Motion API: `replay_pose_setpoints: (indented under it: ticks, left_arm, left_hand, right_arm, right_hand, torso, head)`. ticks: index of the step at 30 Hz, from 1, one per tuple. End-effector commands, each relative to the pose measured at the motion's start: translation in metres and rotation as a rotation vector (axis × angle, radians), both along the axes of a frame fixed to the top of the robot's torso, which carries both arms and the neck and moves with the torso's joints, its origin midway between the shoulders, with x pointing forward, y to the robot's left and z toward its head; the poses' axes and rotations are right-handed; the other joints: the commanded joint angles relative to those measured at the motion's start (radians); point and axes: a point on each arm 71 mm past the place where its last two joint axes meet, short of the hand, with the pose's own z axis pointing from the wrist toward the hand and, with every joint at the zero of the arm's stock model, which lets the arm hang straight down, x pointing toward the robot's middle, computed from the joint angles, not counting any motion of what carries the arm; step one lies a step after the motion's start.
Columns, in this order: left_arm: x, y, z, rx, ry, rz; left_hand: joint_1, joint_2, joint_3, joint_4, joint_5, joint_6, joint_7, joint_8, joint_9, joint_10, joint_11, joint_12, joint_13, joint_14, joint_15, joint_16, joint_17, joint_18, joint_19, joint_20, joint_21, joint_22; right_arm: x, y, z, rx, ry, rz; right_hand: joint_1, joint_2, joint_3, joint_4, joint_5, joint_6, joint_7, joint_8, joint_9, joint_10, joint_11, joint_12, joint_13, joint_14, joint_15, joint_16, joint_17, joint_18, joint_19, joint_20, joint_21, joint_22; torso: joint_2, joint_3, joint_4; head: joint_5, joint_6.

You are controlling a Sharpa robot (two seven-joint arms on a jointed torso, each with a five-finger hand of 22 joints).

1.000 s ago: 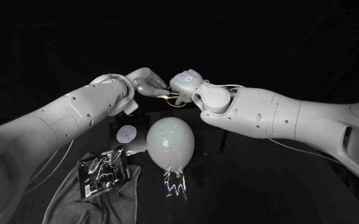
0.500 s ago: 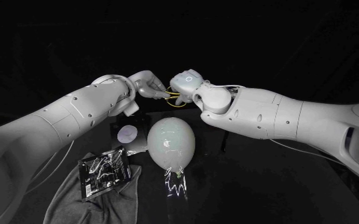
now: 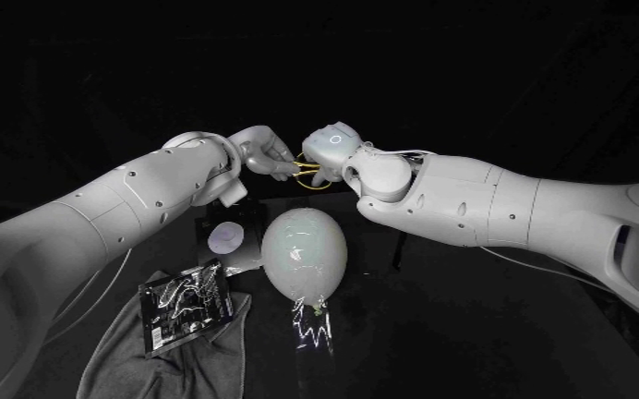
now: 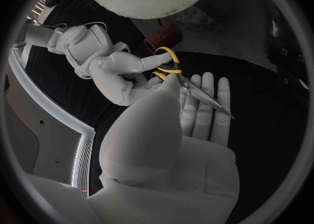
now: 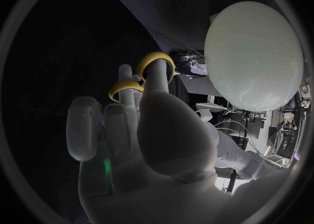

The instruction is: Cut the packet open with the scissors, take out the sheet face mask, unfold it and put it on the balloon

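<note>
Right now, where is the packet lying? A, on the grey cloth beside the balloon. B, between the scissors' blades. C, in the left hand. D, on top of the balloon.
A: the packet lies flat on the grey cloth beside the balloon, while the left hand and the right hand hold the scissors.

The scissors have yellow loops on fingers of the right hand, their blades together and pinched by the left hand. The balloon — pale, egg-shaped — lies nearer the robot than both hands. The packet — dark, glossy — lies flat, well apart from the left hand.
</note>
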Motion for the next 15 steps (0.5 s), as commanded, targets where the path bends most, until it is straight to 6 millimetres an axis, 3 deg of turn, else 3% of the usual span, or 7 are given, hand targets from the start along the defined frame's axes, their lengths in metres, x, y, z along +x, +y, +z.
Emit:
replay_pose_setpoints:
  ticks: [1,6,9,11,13,15]
  left_arm:
    - [-0.0028,-0.0068,-0.0004,-0.029,0.035,-0.027]
    - [-0.0035,-0.0078,-0.0011,-0.030,0.047,-0.028]
    - [-0.0038,-0.0078,-0.0016,-0.027,0.054,-0.029]
    - [-0.0039,-0.0077,-0.0018,-0.025,0.057,-0.028]
    - [-0.0039,-0.0074,-0.0020,-0.023,0.059,-0.026]
    - [-0.0038,-0.0071,-0.0022,-0.022,0.060,-0.022]
  left_hand:
    - [0.023,0.018,0.055,-0.013,0.007,0.006,-0.005,0.017,0.017,0.044,-0.024,0.002,0.001,0.020,-0.008,0.006,0.008,0.013,0.006,-0.001,0.004,-0.003]
    - [-0.001,-0.012,0.119,-0.015,0.008,0.003,-0.009,0.042,0.047,0.078,-0.031,-0.009,0.001,0.042,-0.016,0.012,0.023,0.012,0.002,0.003,-0.001,-0.006]
    - [-0.017,-0.030,0.163,-0.023,0.007,-0.003,-0.011,0.058,0.068,0.092,-0.033,-0.016,0.002,0.048,-0.019,0.013,0.032,0.011,-0.002,0.005,-0.003,-0.008]
    - [-0.023,-0.034,0.174,-0.024,0.008,-0.004,-0.011,0.061,0.073,0.095,-0.034,-0.018,0.002,0.050,-0.019,0.013,0.035,0.012,-0.002,0.006,-0.004,-0.008]
    - [-0.041,-0.047,0.210,-0.031,0.007,-0.010,-0.012,0.073,0.090,0.104,-0.035,-0.022,0.002,0.053,-0.021,0.013,0.043,0.012,-0.002,0.007,-0.003,-0.007]
    - [-0.063,-0.060,0.247,-0.041,0.007,-0.018,-0.012,0.084,0.109,0.109,-0.035,-0.025,0.002,0.054,-0.021,0.011,0.051,0.012,-0.002,0.007,-0.004,-0.007]
  right_arm:
    - [-0.0001,0.0007,0.0031,0.000,-0.026,0.004]
    - [-0.0005,0.0008,0.0059,0.033,-0.047,0.022]
    - [-0.0010,0.0001,0.0085,0.069,-0.060,0.043]
    - [-0.0013,-0.0006,0.0099,0.092,-0.063,0.059]
    - [-0.0021,-0.0014,0.0112,0.113,-0.064,0.076]
    - [-0.0032,-0.0021,0.0124,0.132,-0.063,0.095]
  right_hand:
    - [0.188,0.199,0.091,-0.091,-0.006,0.006,-0.002,0.001,0.002,0.118,-0.088,0.005,0.001,0.066,-0.037,0.002,-0.003,-0.004,0.002,0.000,0.002,0.160]
    - [0.172,0.197,0.070,-0.074,-0.006,-0.006,0.000,-0.013,0.002,0.087,-0.082,-0.027,-0.014,0.056,-0.032,-0.011,-0.047,0.003,-0.018,0.002,-0.025,0.145]
    - [0.166,0.196,0.048,-0.059,-0.006,-0.025,0.011,-0.036,-0.009,0.038,-0.069,-0.067,-0.035,0.047,-0.022,-0.021,-0.072,0.007,-0.034,0.006,-0.048,0.133]
    - [0.148,0.188,0.007,-0.031,-0.004,-0.082,0.034,-0.086,-0.037,-0.053,-0.041,-0.132,-0.070,0.027,0.001,-0.041,-0.129,0.019,-0.075,0.015,-0.103,0.103]
    - [0.147,0.184,-0.009,-0.020,-0.007,-0.092,0.040,-0.100,-0.047,-0.072,-0.032,-0.134,-0.084,0.020,0.011,-0.047,-0.142,0.022,-0.088,0.022,-0.120,0.094]
    - [0.114,0.139,-0.009,0.015,-0.007,-0.121,0.051,-0.129,-0.067,-0.142,-0.014,-0.136,-0.117,-0.022,0.028,-0.085,-0.251,0.040,-0.160,0.034,-0.214,0.043]
  torso:
    - [0.000,-0.0004,-0.0007]
    - [-0.001,0.0002,-0.0015]
    - [0.000,0.0002,-0.0004]
    - [0.000,0.0004,-0.0004]
    - [-0.001,0.0000,-0.0002]
    - [-0.001,0.0000,-0.0002]
  head:
    - [0.000,0.000]
    - [0.001,-0.001]
    - [-0.001,0.000]
    - [-0.001,0.000]
    - [-0.002,0.000]
    - [0.000,0.000]
